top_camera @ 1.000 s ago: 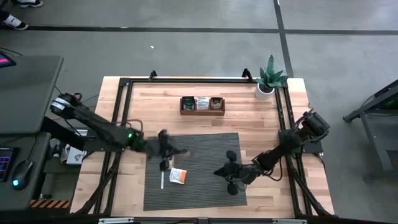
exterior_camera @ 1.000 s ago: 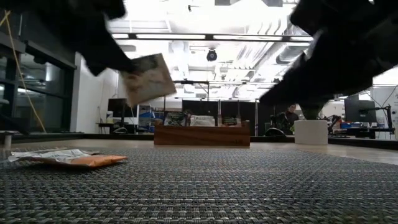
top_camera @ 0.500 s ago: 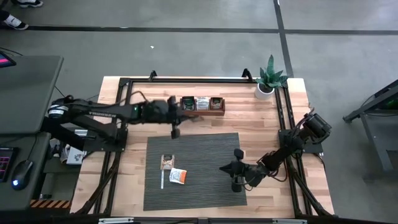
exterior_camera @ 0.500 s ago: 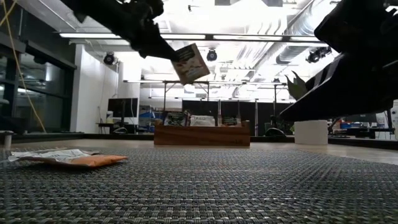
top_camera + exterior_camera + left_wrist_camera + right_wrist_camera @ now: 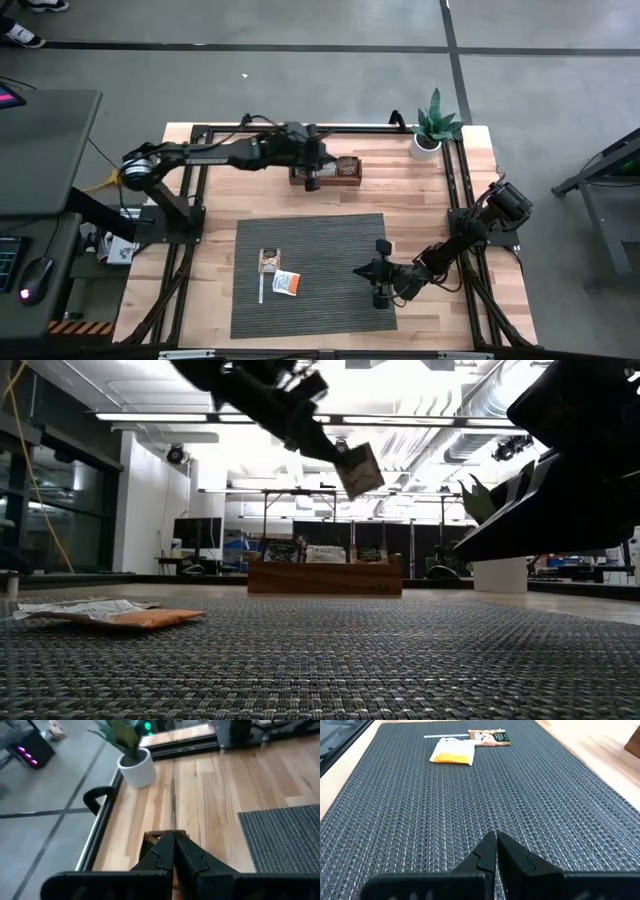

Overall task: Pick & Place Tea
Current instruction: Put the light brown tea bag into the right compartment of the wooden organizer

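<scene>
My left gripper (image 5: 312, 180) hovers over the wooden tray (image 5: 325, 169) at the table's far side, shut on a tan-and-dark tea sachet (image 5: 358, 470). In the left wrist view its fingers (image 5: 173, 842) are closed above the tray (image 5: 150, 838). Two more sachets lie flat on the grey mat: a tan-dark one (image 5: 269, 260) and an orange one (image 5: 287, 283), also seen from the right wrist as orange sachet (image 5: 451, 751) and dark sachet (image 5: 490, 737). My right gripper (image 5: 358, 271) rests shut low over the mat's right part. My left gripper pinches the sachet between its two fingertips (image 5: 331, 449) at its upper edge (image 5: 346, 457), coming slanting down from above. The sachet is lifted clear, hanging tilted below the fingers, well above the tray.
A thin white strip (image 5: 260, 290) lies beside the orange sachet. The tray holds sachets standing in its compartments (image 5: 325, 553). A potted plant (image 5: 432, 128) stands at the far right corner. Black frame rails (image 5: 195, 200) run along the table's sides.
My left gripper has carried the sachet from just above the mat's left part up and toward the far edge, ending over the wooden tray, shut on it throughout. The tan-dark sachet on the mat came into view once the arm left. My right gripper drew back slightly toward the right.
</scene>
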`<state>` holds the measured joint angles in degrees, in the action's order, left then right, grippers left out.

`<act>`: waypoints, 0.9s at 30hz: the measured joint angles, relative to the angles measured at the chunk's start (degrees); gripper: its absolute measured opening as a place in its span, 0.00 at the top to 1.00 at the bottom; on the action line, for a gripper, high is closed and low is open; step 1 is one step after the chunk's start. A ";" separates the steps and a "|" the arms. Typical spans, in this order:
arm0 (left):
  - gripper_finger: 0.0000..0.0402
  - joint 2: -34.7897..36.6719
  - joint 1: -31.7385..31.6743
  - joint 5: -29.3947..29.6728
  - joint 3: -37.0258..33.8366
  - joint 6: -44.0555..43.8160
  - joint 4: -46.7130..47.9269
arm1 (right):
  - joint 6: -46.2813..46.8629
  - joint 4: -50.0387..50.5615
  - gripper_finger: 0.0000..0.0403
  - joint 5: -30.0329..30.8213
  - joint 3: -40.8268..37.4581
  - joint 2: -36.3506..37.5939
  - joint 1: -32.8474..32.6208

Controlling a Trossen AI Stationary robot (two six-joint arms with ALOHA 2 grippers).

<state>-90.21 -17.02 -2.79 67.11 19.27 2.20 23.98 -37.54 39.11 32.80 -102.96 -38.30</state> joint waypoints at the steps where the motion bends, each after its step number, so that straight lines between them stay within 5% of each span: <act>1: 1.00 -1.53 0.04 -0.04 2.15 0.38 1.96 | -0.02 0.02 0.97 -0.01 0.00 0.00 0.00; 12: 1.00 -18.27 0.06 1.67 23.45 3.00 22.54 | -0.91 0.02 0.97 0.04 0.02 -0.02 0.04; 27: 1.00 -22.14 -6.13 -5.88 25.10 -0.49 22.44 | -3.49 -0.70 0.97 -2.36 0.02 -0.04 2.95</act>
<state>-112.36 -23.15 -8.66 92.20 18.78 24.64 20.49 -38.24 36.75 32.82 -103.00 -35.36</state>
